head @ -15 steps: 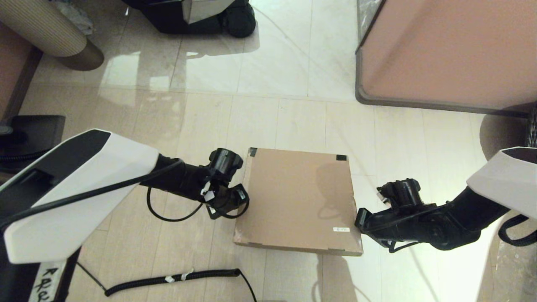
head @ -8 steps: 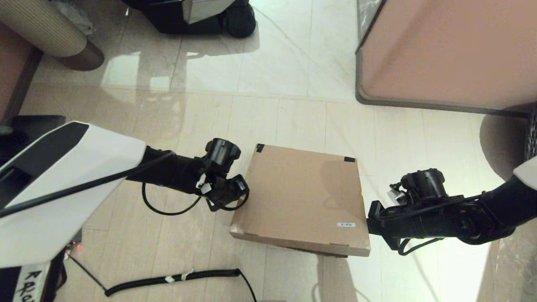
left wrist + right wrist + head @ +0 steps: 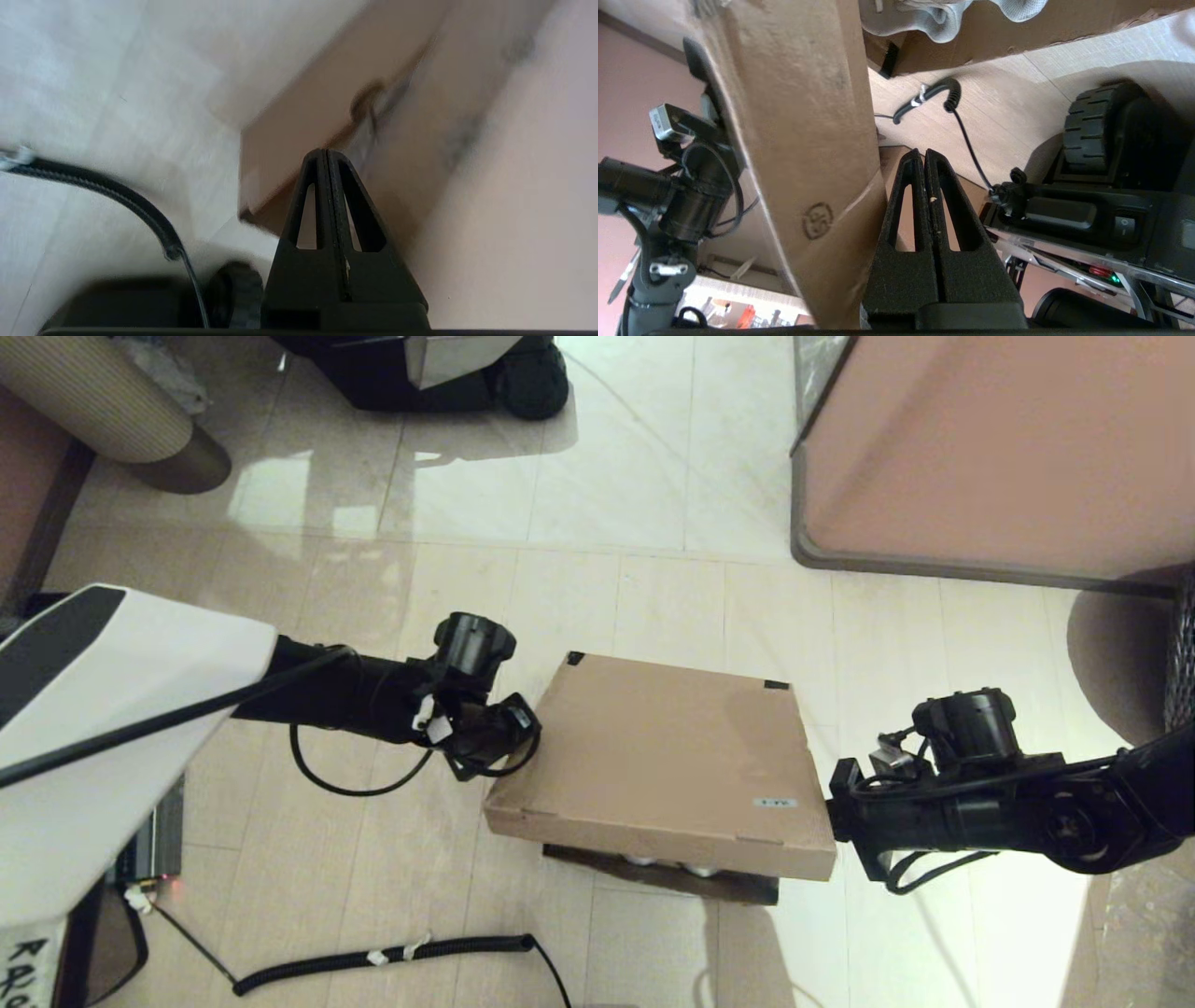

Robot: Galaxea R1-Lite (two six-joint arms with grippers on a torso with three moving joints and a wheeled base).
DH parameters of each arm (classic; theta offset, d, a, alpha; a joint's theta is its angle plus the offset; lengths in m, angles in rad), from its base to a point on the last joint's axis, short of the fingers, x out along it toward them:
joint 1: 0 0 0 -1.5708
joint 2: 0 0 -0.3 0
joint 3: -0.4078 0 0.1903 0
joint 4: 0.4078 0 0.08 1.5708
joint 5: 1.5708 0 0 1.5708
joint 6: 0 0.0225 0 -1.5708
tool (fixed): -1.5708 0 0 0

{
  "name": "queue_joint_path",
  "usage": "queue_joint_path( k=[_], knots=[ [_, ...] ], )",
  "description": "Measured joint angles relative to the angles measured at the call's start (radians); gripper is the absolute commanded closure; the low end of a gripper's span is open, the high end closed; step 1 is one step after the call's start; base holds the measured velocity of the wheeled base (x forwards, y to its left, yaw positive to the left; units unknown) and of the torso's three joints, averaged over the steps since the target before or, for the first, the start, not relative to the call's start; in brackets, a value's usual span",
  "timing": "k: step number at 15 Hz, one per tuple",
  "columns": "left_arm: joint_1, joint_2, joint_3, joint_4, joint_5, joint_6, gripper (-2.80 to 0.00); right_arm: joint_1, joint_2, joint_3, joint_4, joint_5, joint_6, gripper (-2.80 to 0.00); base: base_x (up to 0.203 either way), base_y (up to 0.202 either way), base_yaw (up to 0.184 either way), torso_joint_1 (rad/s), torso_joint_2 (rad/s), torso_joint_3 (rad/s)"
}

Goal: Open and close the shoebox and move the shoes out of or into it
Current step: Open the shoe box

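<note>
We see the shoebox (image 3: 653, 756) on the pale tiled floor (image 3: 597, 476), midway between the two arms. Its hinged lid (image 3: 672, 840) is tilted up at the near edge, leaving a gap above the dark base. Through that gap, pale rounded parts of the shoes (image 3: 681, 868) show; the right wrist view gives grey mesh and white fabric inside the box (image 3: 924, 18).

The left gripper (image 3: 326, 156) sits at the lid's left edge, its fingers pressed together with nothing between them. The right gripper (image 3: 923, 156) sits at the lid's right near corner, fingers likewise pressed together and empty, lying beside the lid's side wall.

Writing: a small white label (image 3: 777, 802) on the lid near the right near corner carries dark characters we cannot read. A round stamped mark (image 3: 817, 220) on the lid's cardboard wall is also illegible. Black tape (image 3: 776, 685) marks the two far corners.

A coiled black cable (image 3: 392, 957) lies on the floor nearer the robot.
</note>
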Motion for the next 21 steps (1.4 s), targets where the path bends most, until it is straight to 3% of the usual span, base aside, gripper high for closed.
queue_joint_path(
  k=[6, 9, 12, 14, 16, 17, 21],
  knots=[
    [0.109, -0.043, -0.023, 0.054, 0.016, 0.005, 0.0, -0.001, -0.004, 0.001, 0.002, -0.003, 0.0, 0.0, 0.0, 0.0, 0.0, 0.0, 0.0, 0.0],
    [0.171, -0.077, -0.051, 0.16, 0.012, -0.034, 0.0, -0.002, -0.005, -0.01, 0.003, -0.004, 0.007, 0.0, 0.0, 0.0, 0.0, 0.0, 0.0, 0.0],
    [0.192, -0.11, -0.104, 0.303, -0.061, -0.223, 0.0, -0.002, -0.007, -0.028, 0.002, -0.004, 0.039, 0.0, 0.0, 0.0, 0.0, 0.0, 0.0, 0.0],
    [0.195, -0.131, -0.155, 0.428, -0.18, -0.416, 0.0, -0.002, -0.007, -0.055, 0.002, -0.005, 0.098, 0.0, 0.0, 0.0, 0.0, 0.0, 0.0, 0.0],
    [0.193, -0.151, -0.184, 0.533, -0.252, -0.58, 0.0, -0.002, -0.008, -0.079, 0.001, -0.008, 0.117, 0.0, 0.0, 0.0, 0.0, 0.0, 0.0, 0.0],
    [0.192, -0.16, -0.191, 0.548, -0.264, -0.629, 0.0, -0.002, -0.008, -0.09, 0.002, -0.008, 0.129, 0.0, 0.0, 0.0, 0.0, 0.0, 0.0, 0.0],
    [0.204, -0.173, -0.233, 0.628, -0.287, -0.688, 0.0, -0.002, -0.011, -0.178, 0.001, -0.011, 0.269, 0.0, 0.0, 0.0, 0.0, 0.0, 0.0, 0.0]
  ],
)
